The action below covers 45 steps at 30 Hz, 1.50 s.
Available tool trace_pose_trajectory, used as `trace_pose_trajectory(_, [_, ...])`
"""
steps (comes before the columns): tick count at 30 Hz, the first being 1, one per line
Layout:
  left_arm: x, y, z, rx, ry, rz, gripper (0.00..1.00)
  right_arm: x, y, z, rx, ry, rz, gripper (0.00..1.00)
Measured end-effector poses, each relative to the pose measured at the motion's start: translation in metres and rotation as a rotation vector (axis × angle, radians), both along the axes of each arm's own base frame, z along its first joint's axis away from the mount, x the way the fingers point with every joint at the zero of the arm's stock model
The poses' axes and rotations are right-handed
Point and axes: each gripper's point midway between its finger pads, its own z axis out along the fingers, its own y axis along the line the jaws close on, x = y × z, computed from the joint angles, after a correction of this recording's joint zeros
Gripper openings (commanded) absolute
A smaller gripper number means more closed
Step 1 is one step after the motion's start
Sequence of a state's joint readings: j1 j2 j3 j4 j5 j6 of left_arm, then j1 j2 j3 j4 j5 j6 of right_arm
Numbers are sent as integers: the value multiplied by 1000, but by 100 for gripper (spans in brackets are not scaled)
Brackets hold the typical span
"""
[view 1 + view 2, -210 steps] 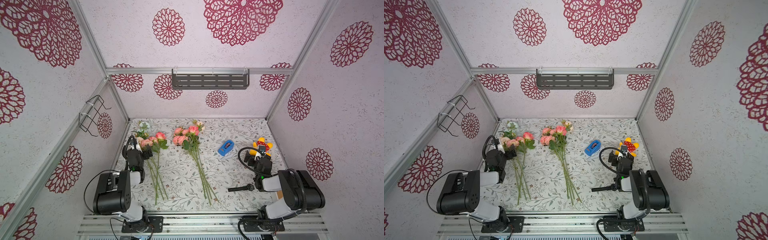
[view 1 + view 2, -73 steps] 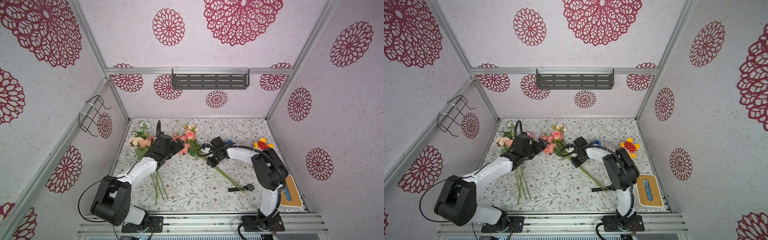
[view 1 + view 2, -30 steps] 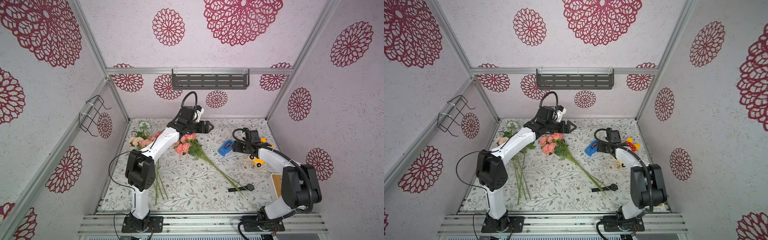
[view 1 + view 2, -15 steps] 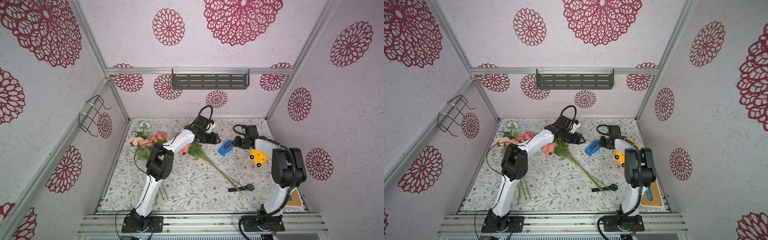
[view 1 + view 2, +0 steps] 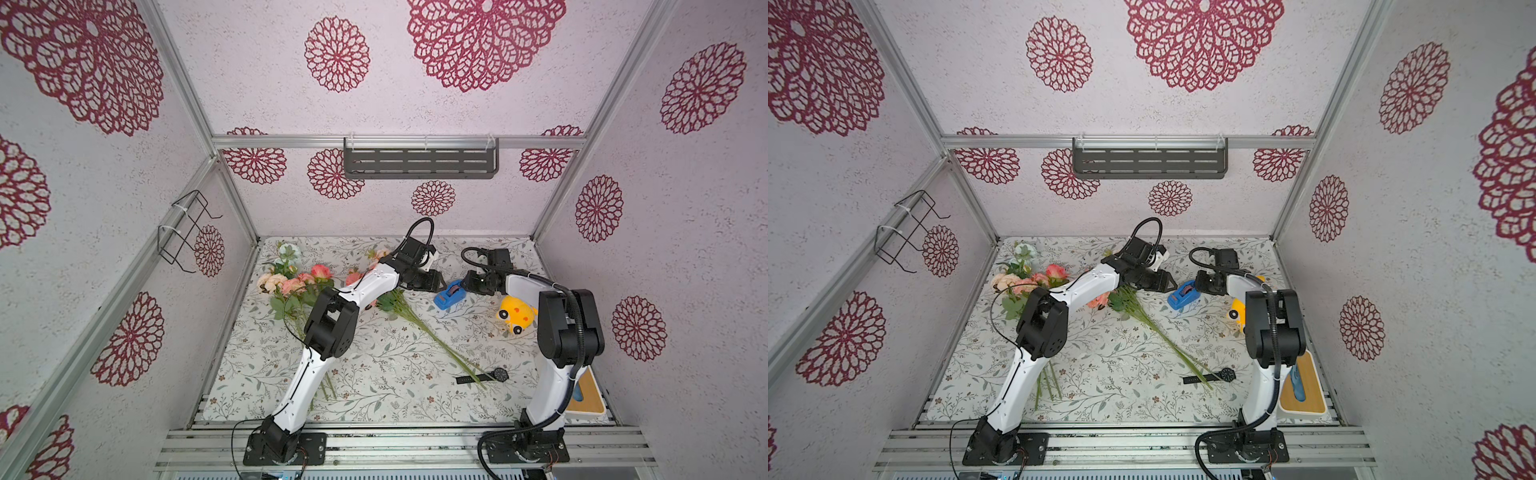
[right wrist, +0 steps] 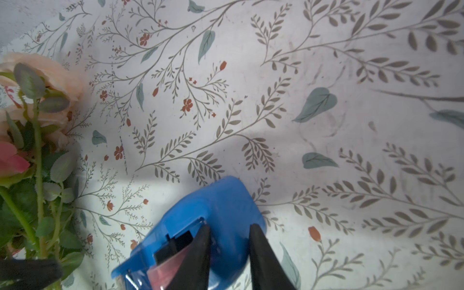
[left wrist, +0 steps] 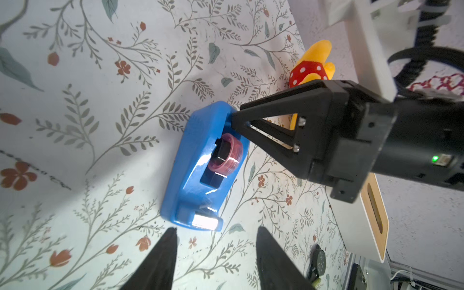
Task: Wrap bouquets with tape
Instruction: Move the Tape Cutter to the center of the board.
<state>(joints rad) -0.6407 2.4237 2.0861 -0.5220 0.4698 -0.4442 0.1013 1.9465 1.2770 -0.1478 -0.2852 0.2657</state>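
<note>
The right jaws stand narrowly apart astride the rear of the blue tape dispenser [image 6: 213, 221], one finger [image 6: 195, 256] beside the reddish tape roll [image 7: 227, 157]. Whether they press it cannot be told. The left jaws are apart and hold nothing, with their tips just short of the dispenser's cutter end.

The dispenser sits toward the back of the desk [image 5: 374, 365], whose pale cover is printed with leafy sprigs and small red flowers. Just beside it, under the left arm [image 5: 374, 286], lies one bouquet [image 5: 392, 301]. Its long stems slant forward to a black wristwatch [image 5: 486, 376]. The other bouquet [image 5: 291, 282] lies near the desk's left edge.

A yellow plush toy [image 5: 515, 316] sits close to the right arm. A white box with a wooden top [image 5: 1310, 386] stands at the front right corner.

The walls are pale with dark red rosettes. A grey slotted shelf [image 5: 419, 164] hangs on the back wall, and a black wire rack [image 5: 187, 232] hangs on the left wall.
</note>
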Motion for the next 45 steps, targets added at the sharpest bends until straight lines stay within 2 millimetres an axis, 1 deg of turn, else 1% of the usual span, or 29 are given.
trace_pose_trajectory(4, [-5,4,-8,19,7,-13,51,-1,3,1,6,-26,12,23])
trace_pose_trajectory(8, [-15,15,-25,59,39,-21,52,-1,6,2,-12,-44,25,23])
trace_pose_trajectory(11, [-14,21,-30,74,45,-17,54,0,9,2,-21,-51,42,23])
trace_pose_trajectory(15, [-3,28,-27,62,32,8,60,1,15,2,-38,-62,80,23])
trace_pose_trajectory(18, [10,31,-20,18,27,38,60,0,20,2,-47,-71,111,23])
trace_pose_trajectory(21, [24,27,-9,-24,5,48,61,-2,27,2,-48,-76,148,23])
trace_pose_trajectory(23, [29,21,-5,-47,-9,48,58,-4,33,2,-44,-78,172,23])
trace_pose_trajectory(26, [25,12,-7,-71,8,30,57,-7,40,2,-39,-80,202,22])
trace_pose_trajectory(28, [18,8,-13,-74,30,21,56,-9,44,1,-30,-79,213,22])
trace_pose_trajectory(31, [6,5,-28,-85,73,10,54,-10,47,1,-24,-81,224,22])
trace_pose_trajectory(37, [1,6,-30,-119,75,9,54,-11,49,1,-30,-95,241,21])
trace_pose_trajectory(40, [-1,7,-30,-125,70,12,53,-12,50,1,-31,-105,246,19])
trace_pose_trajectory(45, [-7,8,-30,-135,84,17,53,-21,50,2,-38,-115,251,19])
